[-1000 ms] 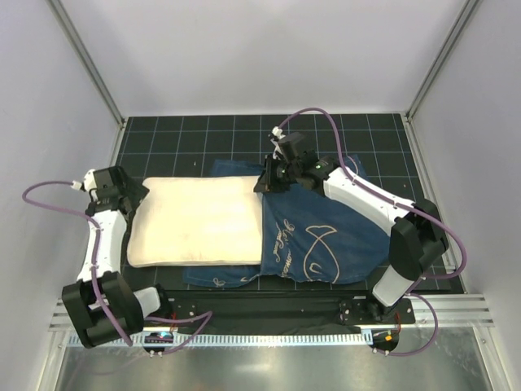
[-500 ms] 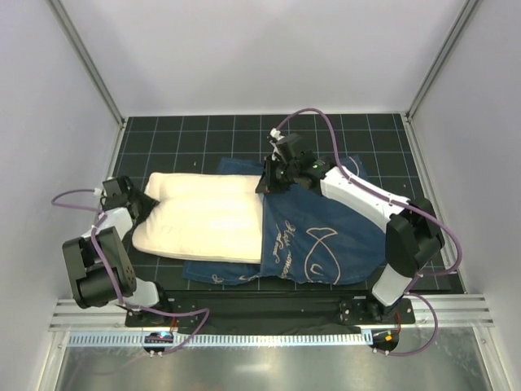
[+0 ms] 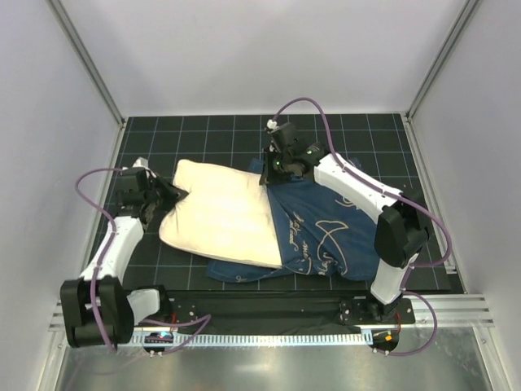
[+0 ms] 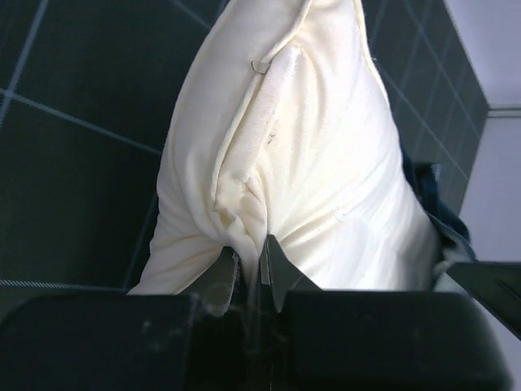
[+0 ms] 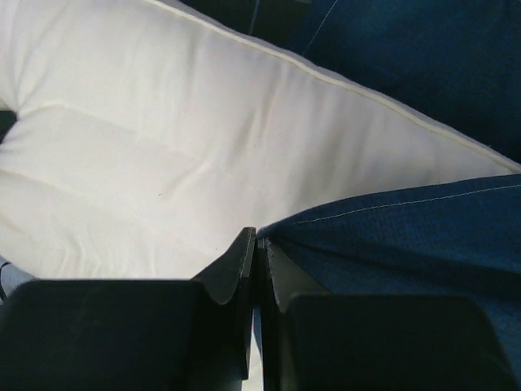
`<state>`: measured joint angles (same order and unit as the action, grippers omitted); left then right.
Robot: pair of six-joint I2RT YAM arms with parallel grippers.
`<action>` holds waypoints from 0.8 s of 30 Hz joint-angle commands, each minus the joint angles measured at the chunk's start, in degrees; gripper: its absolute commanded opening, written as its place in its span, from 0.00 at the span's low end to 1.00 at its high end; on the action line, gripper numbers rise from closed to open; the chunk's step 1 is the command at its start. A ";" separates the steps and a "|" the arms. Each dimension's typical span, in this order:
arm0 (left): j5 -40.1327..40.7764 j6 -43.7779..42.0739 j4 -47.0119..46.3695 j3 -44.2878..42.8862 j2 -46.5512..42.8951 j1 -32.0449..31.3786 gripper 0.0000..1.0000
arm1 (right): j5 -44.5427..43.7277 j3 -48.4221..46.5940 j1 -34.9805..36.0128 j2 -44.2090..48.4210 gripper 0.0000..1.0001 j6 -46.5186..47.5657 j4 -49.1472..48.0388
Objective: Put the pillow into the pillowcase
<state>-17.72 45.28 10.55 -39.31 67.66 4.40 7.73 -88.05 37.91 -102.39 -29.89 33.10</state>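
Note:
The cream-white pillow (image 3: 224, 216) lies slanted across the mat, its right part tucked under the navy pillowcase (image 3: 326, 232), whose white fish drawings show. My left gripper (image 3: 172, 196) is shut on the pillow's left edge; in the left wrist view the bunched cloth of the pillow (image 4: 309, 155) is pinched at the left gripper (image 4: 251, 248). My right gripper (image 3: 273, 172) is shut on the pillowcase's top hem at the far side of the opening. In the right wrist view that hem of the pillowcase (image 5: 407, 228) runs into the right gripper (image 5: 256, 242), with the pillow (image 5: 163, 163) to its left.
A black grid mat (image 3: 203, 134) covers the table. White walls and slanted metal posts (image 3: 85, 61) enclose the cell. A lower flap of the pillowcase (image 3: 236, 271) sticks out under the pillow near the front rail (image 3: 260, 314).
My left gripper has closed on the pillow's left edge and pushed it right and up, so the pillow now lies tilted and further into the case. The right gripper stayed shut on the hem.

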 commanded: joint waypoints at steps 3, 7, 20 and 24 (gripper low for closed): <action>-9.35 0.95 12.45 -10.33 -11.57 -1.50 0.00 | -3.24 -7.48 -0.12 3.07 0.10 2.29 2.66; -10.14 1.22 16.51 -14.38 -15.97 -1.50 0.00 | -6.05 -2.85 -0.65 5.62 0.11 2.38 4.34; -16.65 1.13 19.77 -15.54 -16.69 -2.03 0.00 | 1.23 1.75 0.32 8.43 0.11 4.22 0.56; -12.27 -1.94 22.22 -14.57 -15.98 -3.00 0.00 | -1.91 2.35 2.16 10.36 0.21 5.02 3.28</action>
<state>-25.36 45.25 29.74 -53.21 51.81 2.96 6.96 -83.48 38.57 -95.11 -26.48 36.21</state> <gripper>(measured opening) 0.061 0.184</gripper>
